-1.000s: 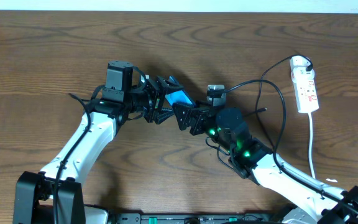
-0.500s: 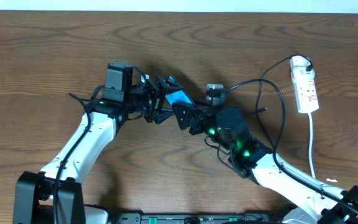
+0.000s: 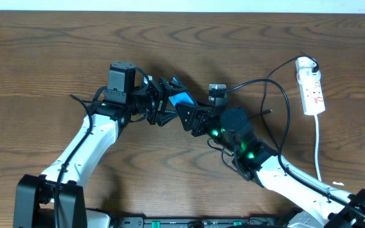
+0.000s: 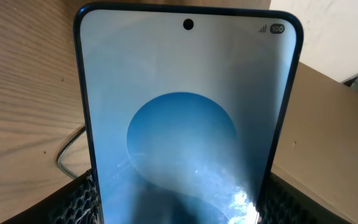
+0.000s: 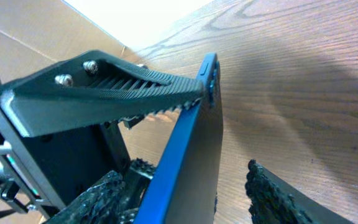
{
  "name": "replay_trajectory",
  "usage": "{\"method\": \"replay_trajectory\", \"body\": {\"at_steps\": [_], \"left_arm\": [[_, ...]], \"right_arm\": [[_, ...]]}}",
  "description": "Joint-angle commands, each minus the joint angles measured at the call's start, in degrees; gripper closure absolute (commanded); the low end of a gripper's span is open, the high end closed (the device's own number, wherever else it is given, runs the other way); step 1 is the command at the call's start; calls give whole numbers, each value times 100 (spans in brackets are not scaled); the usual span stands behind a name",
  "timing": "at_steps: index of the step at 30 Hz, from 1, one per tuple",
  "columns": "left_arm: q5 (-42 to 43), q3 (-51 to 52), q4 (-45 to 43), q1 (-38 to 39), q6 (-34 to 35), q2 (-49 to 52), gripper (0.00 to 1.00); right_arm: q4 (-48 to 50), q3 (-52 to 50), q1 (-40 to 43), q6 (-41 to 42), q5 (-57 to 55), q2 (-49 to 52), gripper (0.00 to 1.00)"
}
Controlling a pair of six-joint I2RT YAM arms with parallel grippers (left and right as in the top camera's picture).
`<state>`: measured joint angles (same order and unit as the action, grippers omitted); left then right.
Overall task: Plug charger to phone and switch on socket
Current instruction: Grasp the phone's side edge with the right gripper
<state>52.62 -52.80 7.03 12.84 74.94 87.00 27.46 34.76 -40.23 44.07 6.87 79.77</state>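
Slim blue-screened smartphone [image 3: 182, 99] raised mid-desk.
Left gripper [image 4: 179, 208] pinches its side edges; right gripper [image 5: 185, 196], fingers spread, straddles it, likely to regrip.

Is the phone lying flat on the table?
No, the phone is held up on its edge above the table, clamped in the left gripper.
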Motion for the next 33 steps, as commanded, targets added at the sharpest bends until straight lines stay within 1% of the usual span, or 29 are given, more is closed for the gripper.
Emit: {"method": "replay_trajectory", "body": {"at_steps": [1, 6, 8, 14, 18, 19, 31, 32, 33], "left_arm": [[219, 4, -50, -17, -96, -96, 32], [219, 4, -50, -17, -96, -96, 32], [221, 4, -50, -17, -94, -96, 32], [219, 4, -50, -17, -94, -96, 32], [258, 4, -50, -17, -74, -96, 31], [291, 4, -52, -17, -70, -96, 32], [415, 4, -52, -17, -74, -96, 30], [415, 4, -52, -17, -74, -96, 20], [417, 4, -52, -17, -74, -96, 16]], "right_arm": [[-4, 120, -146, 17, -11, 9, 43], [-22, 120, -245, 0, -321, 9, 65], [-20, 120, -271, -33, -374, 9, 71], [7, 120, -275, -42, -378, 9, 85], [22, 120, -273, -35, -376, 9, 97], [22, 120, -273, -33, -376, 9, 99], [17, 120, -273, 20, -398, 7, 99], [15, 120, -273, 20, -398, 7, 99], [11, 120, -273, 20, -398, 7, 99]]}}
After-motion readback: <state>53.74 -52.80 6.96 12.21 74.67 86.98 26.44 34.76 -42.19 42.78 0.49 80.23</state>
